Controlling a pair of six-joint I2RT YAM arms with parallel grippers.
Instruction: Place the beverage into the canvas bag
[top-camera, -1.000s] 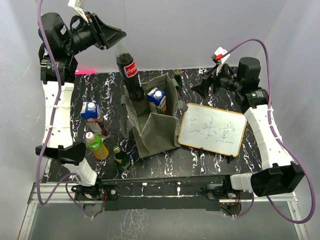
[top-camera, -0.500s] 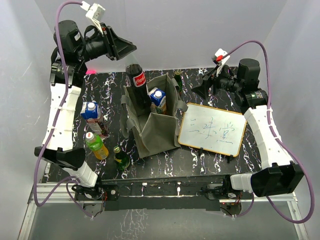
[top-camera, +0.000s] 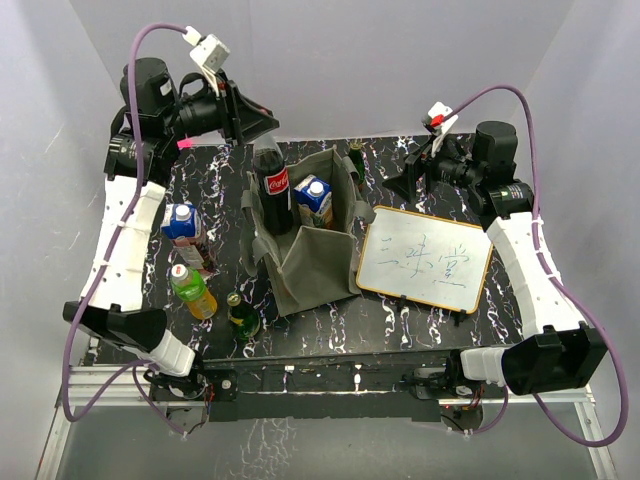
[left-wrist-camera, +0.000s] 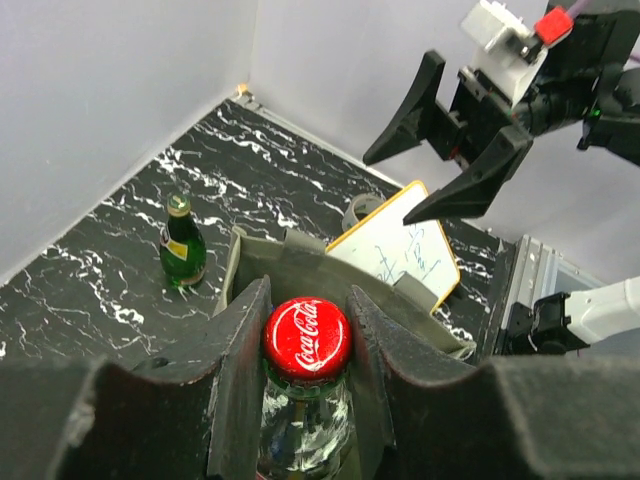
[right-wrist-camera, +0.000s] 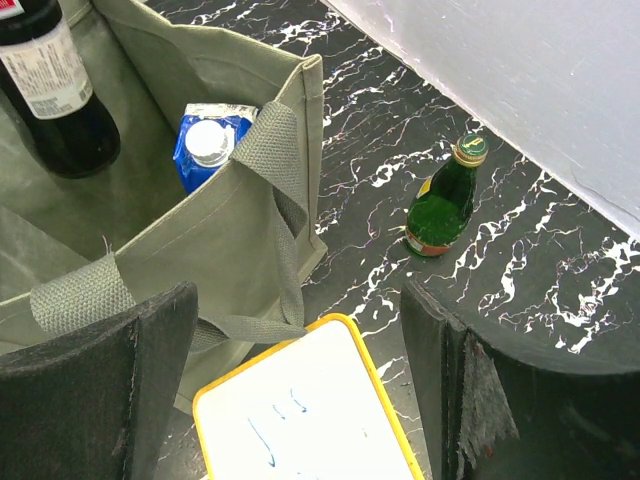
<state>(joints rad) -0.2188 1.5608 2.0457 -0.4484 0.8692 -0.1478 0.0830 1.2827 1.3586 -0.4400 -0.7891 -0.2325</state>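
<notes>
The beverage is a dark cola bottle (top-camera: 272, 190) with a red cap (left-wrist-camera: 307, 336). It hangs upright with its lower part inside the olive-grey canvas bag (top-camera: 310, 265), in its back left corner. My left gripper (top-camera: 262, 135) is above the bag, shut on the bottle's neck just under the cap (left-wrist-camera: 307, 345). A blue milk carton (top-camera: 315, 195) is in the bag beside the bottle. In the right wrist view the cola bottle (right-wrist-camera: 50, 90) and the carton (right-wrist-camera: 210, 145) show inside the bag (right-wrist-camera: 230, 240). My right gripper (top-camera: 408, 178) hangs open and empty to the right of the bag (right-wrist-camera: 300, 400).
A yellow-framed whiteboard (top-camera: 428, 260) lies right of the bag. A small green bottle (top-camera: 356, 155) stands behind the bag. Left of the bag stand a blue carton (top-camera: 181, 222), a yellow-green bottle (top-camera: 192, 290) and a green bottle (top-camera: 240, 315).
My left gripper has carried the cola bottle rightward and down from above the bag's left rim into the bag. The right arm has barely moved.
</notes>
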